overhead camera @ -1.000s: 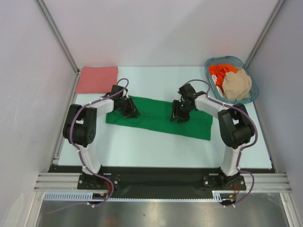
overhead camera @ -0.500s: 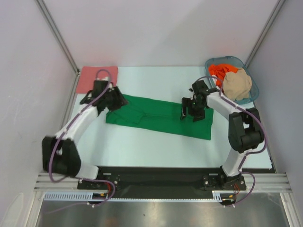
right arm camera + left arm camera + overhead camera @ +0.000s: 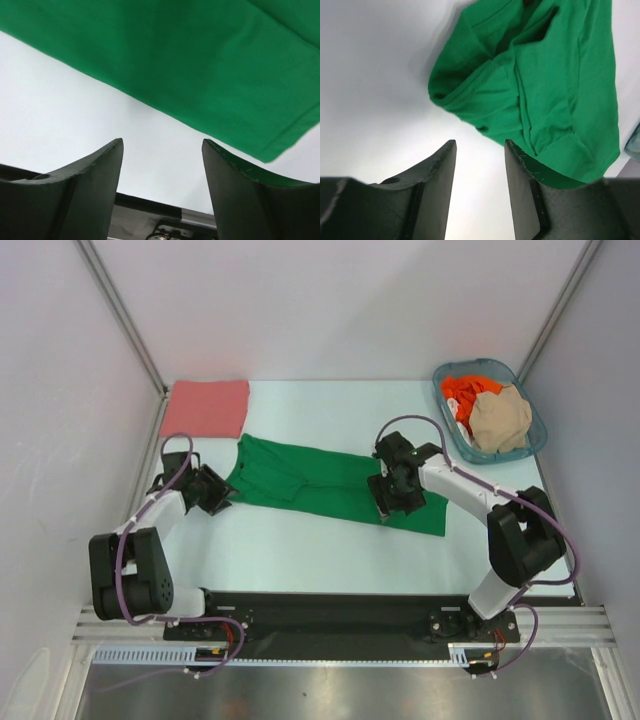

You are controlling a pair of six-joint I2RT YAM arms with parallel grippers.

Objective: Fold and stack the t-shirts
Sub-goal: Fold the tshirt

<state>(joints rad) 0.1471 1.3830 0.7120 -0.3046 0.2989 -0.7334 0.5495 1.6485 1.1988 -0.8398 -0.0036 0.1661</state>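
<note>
Green t-shirt [image 3: 310,480], soft rumpled cloth, long folded strip; left gripper [image 3: 480,146], right gripper [image 3: 162,144] jaws apart.

Bright green cloth t-shirt [image 3: 320,483]: matt, soft knit, stitched hems, creased. Salmon-pink folded cloth shirt [image 3: 207,407]: matt, smooth. Blue-grey plastic basket [image 3: 533,410]: translucent, slight gloss. Pale table top [image 3: 300,540]: smooth, matt. Left gripper [image 3: 480,145] fingers [image 3: 437,185]: black matt plastic, edges scuffed.
</note>
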